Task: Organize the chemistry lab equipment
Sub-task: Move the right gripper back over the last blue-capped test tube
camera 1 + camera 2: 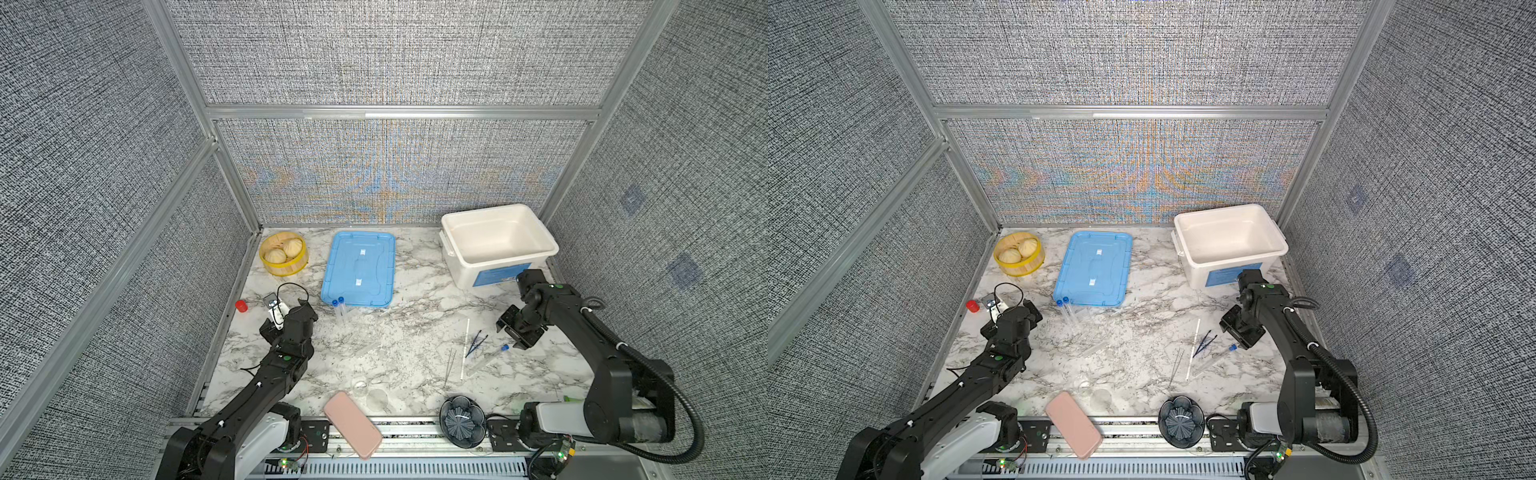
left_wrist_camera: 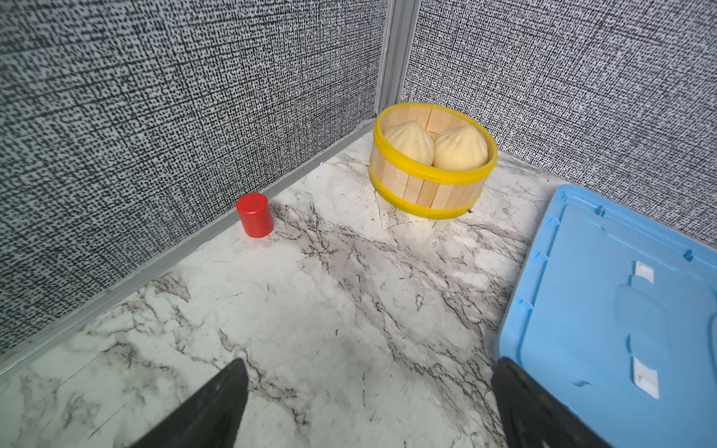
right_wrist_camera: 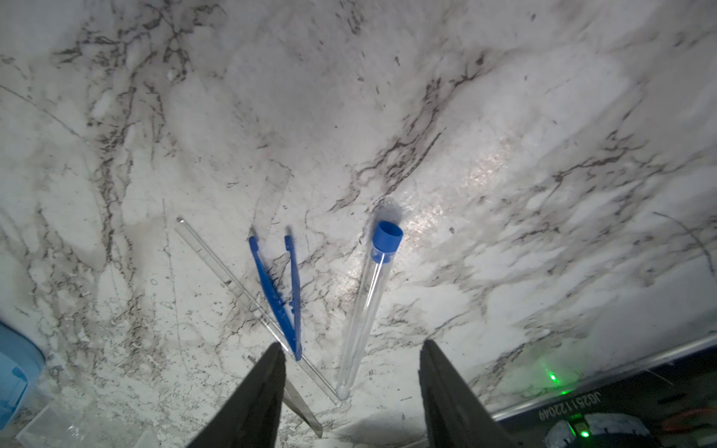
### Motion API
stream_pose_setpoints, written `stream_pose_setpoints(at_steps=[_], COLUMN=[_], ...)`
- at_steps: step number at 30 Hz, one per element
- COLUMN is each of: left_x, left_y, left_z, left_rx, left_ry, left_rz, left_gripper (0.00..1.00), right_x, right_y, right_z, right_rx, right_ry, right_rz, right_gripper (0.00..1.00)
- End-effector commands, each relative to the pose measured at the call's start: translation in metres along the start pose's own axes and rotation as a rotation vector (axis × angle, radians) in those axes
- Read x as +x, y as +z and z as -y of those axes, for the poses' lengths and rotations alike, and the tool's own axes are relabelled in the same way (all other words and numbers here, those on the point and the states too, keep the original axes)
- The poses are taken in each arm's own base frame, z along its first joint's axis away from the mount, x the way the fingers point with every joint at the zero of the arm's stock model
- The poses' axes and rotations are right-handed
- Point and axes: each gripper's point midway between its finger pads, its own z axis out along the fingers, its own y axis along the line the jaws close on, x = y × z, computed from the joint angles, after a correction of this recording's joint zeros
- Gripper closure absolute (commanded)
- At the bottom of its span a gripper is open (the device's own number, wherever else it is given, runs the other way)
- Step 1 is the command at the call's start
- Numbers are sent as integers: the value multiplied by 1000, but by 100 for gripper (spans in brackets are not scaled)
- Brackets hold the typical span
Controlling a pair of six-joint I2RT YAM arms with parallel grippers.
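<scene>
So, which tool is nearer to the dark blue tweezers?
Right. The right tool hangs open close beside the dark blue tweezers, with a blue-capped tube lying near both. The left tool is far across the table, near the red cup.

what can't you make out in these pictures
- Silver tweezers: right wrist view, mostly behind a finger of the right gripper.
- Clear pieces near the pink phone: both top views, too faint to name.
- Bin label: both top views, too small to read, partly behind the right arm.
</scene>
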Motion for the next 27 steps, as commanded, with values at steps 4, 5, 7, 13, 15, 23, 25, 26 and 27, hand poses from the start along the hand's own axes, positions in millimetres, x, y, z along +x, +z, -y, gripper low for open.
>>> stream_pose_setpoints(at_steps=[4, 5, 7, 13, 15, 23, 25, 26, 27], left_x=[-6, -6, -5, -5, -5, -5, -4, -4, -4], left_y=[0, 0, 0, 0, 0, 0, 1, 1, 1], left_z=[1, 1, 1, 1, 1, 1, 1, 1, 1], left_rx=[-1, -1, -2, -1, -1, -4, -4, -4, -3], left_ry=[-18, -20, -18, -19, -19, -19, -19, -18, -18], left_rz=[21, 21, 20, 18, 17, 18, 17, 16, 16], left_gripper=[1, 1, 1, 1, 1, 1, 1, 1, 1], right_x=[0, -1, -2, -5, -7, -8, -7, -7, -7], right_y=[24, 29, 35, 46, 48, 58, 61, 62, 64], right_z=[10, 10, 11, 10, 11, 15, 17, 17, 19], right_rx=[15, 6, 10, 7, 10, 29, 34, 35, 38], right_ry=[29, 32, 41, 62, 64, 80, 85, 87, 90], right_rz=[-71, -83, -94, -110, -110, -126, -128, -128, -130], right_gripper=[46, 46, 47, 49, 50, 60, 63, 65, 66])
